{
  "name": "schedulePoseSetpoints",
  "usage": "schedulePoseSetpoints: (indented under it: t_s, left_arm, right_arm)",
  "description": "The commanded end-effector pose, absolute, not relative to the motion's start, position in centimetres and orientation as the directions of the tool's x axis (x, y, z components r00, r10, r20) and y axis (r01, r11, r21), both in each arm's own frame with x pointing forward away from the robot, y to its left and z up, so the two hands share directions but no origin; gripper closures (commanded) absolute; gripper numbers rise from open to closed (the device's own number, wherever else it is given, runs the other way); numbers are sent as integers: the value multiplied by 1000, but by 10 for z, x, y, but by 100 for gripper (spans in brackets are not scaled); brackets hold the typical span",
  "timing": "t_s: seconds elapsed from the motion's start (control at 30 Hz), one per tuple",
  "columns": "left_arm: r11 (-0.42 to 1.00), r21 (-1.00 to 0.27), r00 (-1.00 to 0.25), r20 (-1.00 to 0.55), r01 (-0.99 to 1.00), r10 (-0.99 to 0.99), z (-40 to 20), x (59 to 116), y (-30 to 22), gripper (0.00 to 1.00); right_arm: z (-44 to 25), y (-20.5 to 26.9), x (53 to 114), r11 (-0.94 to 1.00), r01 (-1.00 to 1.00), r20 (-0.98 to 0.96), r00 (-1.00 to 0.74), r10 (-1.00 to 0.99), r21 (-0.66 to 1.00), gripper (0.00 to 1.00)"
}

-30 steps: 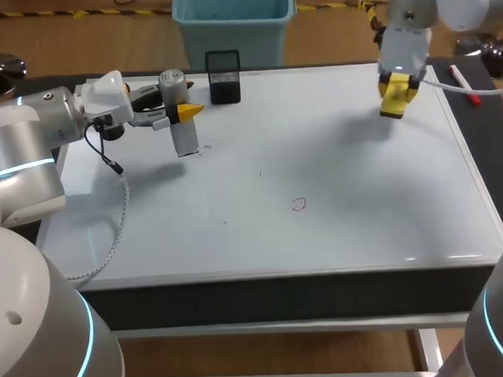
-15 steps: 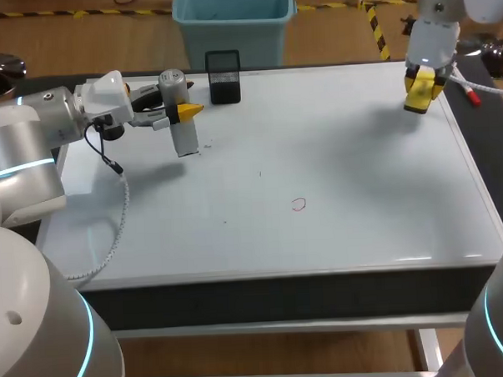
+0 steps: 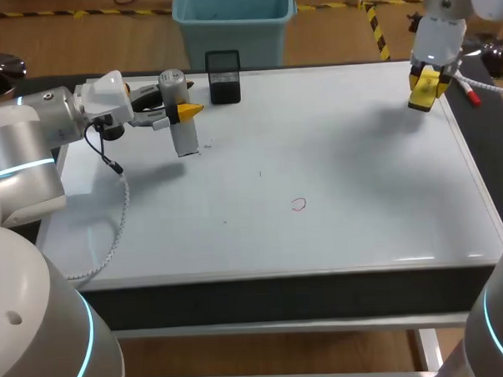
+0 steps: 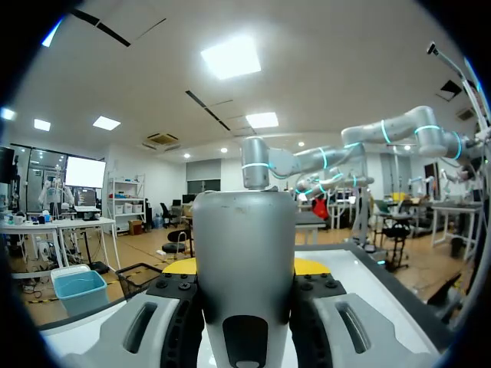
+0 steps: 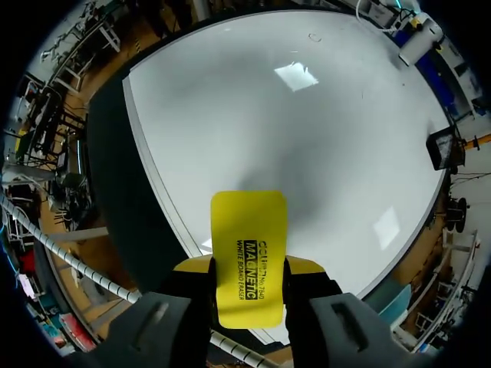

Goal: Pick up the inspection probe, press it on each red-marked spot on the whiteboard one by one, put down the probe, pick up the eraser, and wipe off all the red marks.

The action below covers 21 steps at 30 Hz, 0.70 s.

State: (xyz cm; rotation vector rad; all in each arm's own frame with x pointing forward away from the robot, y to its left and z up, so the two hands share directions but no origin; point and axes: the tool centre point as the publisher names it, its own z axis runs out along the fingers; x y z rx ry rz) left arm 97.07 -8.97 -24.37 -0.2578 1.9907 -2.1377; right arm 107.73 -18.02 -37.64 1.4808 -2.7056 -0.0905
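The inspection probe point(image 3: 180, 116), a grey cylinder with a white lower body, hangs upright over the far left of the whiteboard point(image 3: 359, 167). My left gripper point(image 3: 181, 112) is shut on it; in the left wrist view the probe point(image 4: 244, 253) fills the gap between the fingers of the left gripper point(image 4: 244, 270). My right gripper point(image 3: 424, 89) is shut on the yellow eraser point(image 3: 423, 93) above the board's far right corner. In the right wrist view the eraser point(image 5: 248, 249) sticks out ahead of the right gripper point(image 5: 247, 268). One small red mark point(image 3: 298, 205) lies near the board's middle.
A black mesh cup point(image 3: 223, 75) stands at the board's far edge, just right of the probe. A red-capped marker point(image 3: 464, 86) lies on the dark strip beside the right gripper. A cable point(image 3: 112, 236) trails from my left arm across the board's left side.
My right arm has carried the eraser to the right and farther back, toward the board's far right corner. The left arm and probe have not moved.
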Motion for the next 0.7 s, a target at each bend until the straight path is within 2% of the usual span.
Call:
schedulePoseSetpoints:
  t_s: [0.03, 0.13, 0.7]
  left_arm:
    - [-67, -997, -962, -16, 35, -273, -242, 970, -90, 100]
    - [-58, -997, -966, -27, 44, -256, -240, 969, -95, 100]
    - [-90, -993, -996, -69, 73, -48, -210, 922, -195, 100]
  right_arm:
    - [-375, -181, 1077, 537, -840, 23, -536, -844, 77, 100]
    - [-375, -181, 1077, 537, -840, 23, -536, -844, 77, 100]
    - [-375, -181, 1077, 537, -840, 23, -536, -844, 77, 100]
